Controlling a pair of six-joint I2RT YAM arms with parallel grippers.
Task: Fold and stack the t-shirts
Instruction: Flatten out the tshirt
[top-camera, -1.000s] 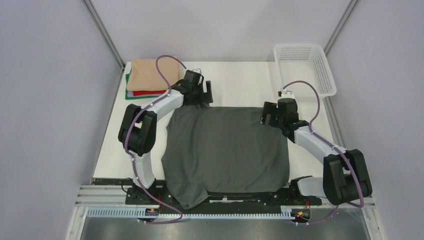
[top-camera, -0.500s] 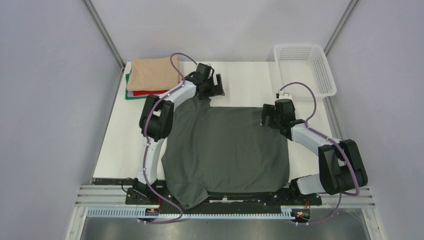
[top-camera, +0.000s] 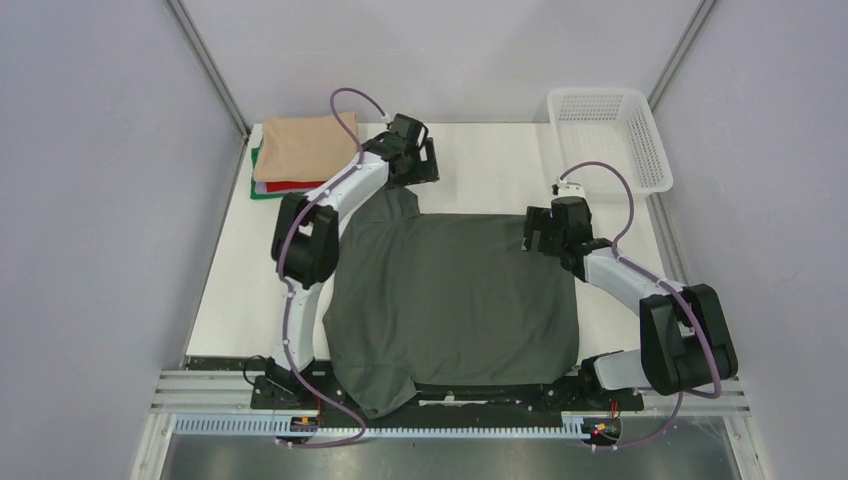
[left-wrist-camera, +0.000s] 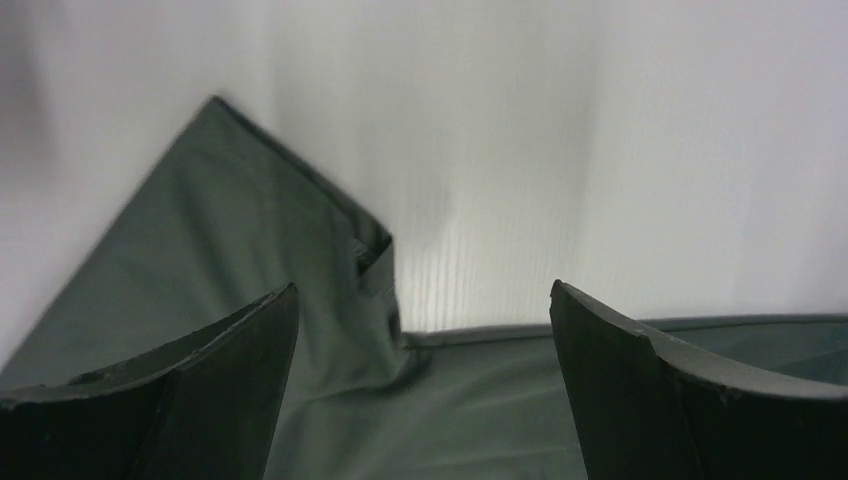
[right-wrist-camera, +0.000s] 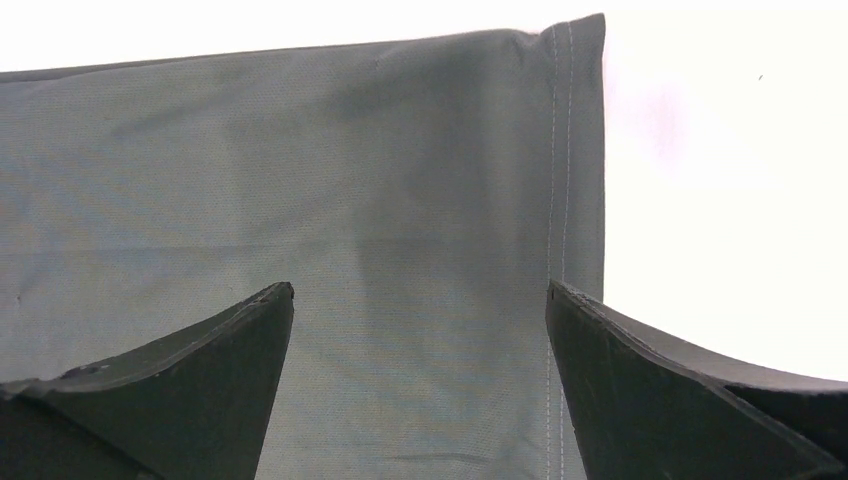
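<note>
While both arms hang over the far edge of the dark charcoal-grey cotton t-shirt (top-camera: 455, 300), I log positions.

- Shirt: spread flat on the white desk (top-camera: 490, 165), centre, near edge drooping over the desk's front. One sleeve (left-wrist-camera: 230, 230) sticks out at the far-left corner. A double-stitched edge (right-wrist-camera: 560, 200) runs down the right side. I judge that to be the hem, so the long axis lies left to right.
- Left end effector (left-wrist-camera: 422, 300): jaws wide, holding nothing. It hovers at the far-left corner. The sleeve lies under and to the left of it, with bare desk ahead.
- Right end effector (right-wrist-camera: 420, 295): jaws wide, holding nothing. It sits over the far-right corner (right-wrist-camera: 585, 40), cloth between the fingers, stitched edge just inside the right finger.
- Key relation: each far corner lies directly below its own arm, left arm nearer the sleeve, right arm nearer the hem corner. Any fold towards me would start from these two points, I reckon.
- Stack: far-left desk corner, close beside the spread shirt's sleeve. Tan folded t-shirt (top-camera: 303, 148) on top, a red one (top-camera: 290, 185) under it, a green one (top-camera: 262, 192) at the bottom.
- White plastic lattice basket (top-camera: 640, 140): far-right corner. No cloth shows inside it.

Risk as I see it: the sleeve is creased near the shoulder and may bunch if pinched there.
</note>
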